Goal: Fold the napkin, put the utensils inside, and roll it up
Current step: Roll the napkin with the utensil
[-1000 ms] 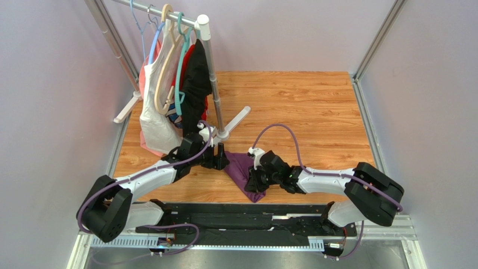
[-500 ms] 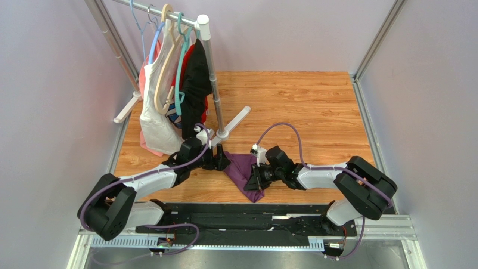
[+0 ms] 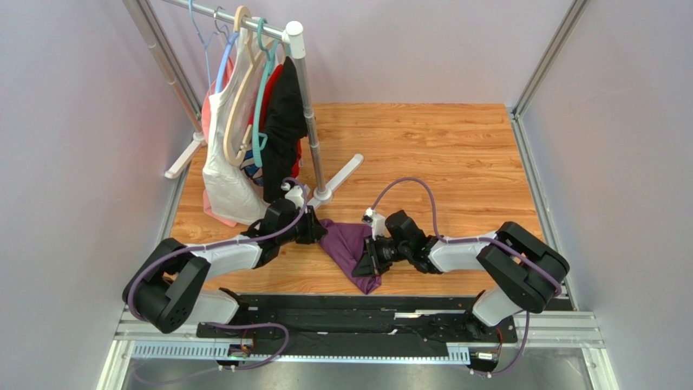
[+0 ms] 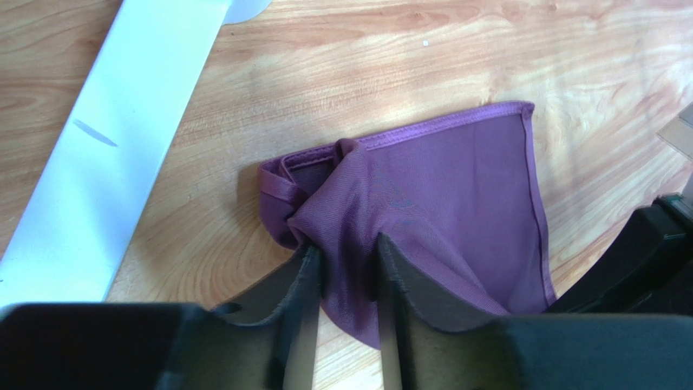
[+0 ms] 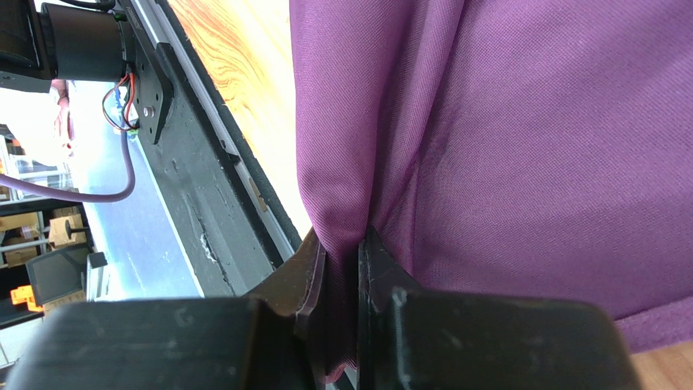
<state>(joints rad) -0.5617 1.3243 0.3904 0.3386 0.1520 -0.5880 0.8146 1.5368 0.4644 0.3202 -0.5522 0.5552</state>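
The purple napkin (image 3: 350, 242) lies crumpled into a rough triangle on the wooden table between my two arms. My left gripper (image 3: 317, 231) is at its left corner. In the left wrist view the left gripper (image 4: 348, 248) has its jaws drawn in on a bunched fold of the napkin (image 4: 439, 187), which fills the narrow gap at the tips. My right gripper (image 3: 368, 262) is at the napkin's right, near side. In the right wrist view the right gripper (image 5: 342, 240) is shut tight on a pinched fold of the napkin (image 5: 529, 138). The utensils are out of view.
A clothes rack (image 3: 297, 49) with white, black and red garments on hangers (image 3: 244, 130) stands at the back left. Its white foot (image 3: 346, 172) reaches close to the napkin and shows as the white foot (image 4: 106, 154) in the left wrist view. A black rail (image 3: 350, 313) runs along the near edge.
The left gripper's jaws, wide apart before, have drawn in on the napkin's left corner. The right gripper first shifted slightly away from the near edge, keeping its hold on the cloth.
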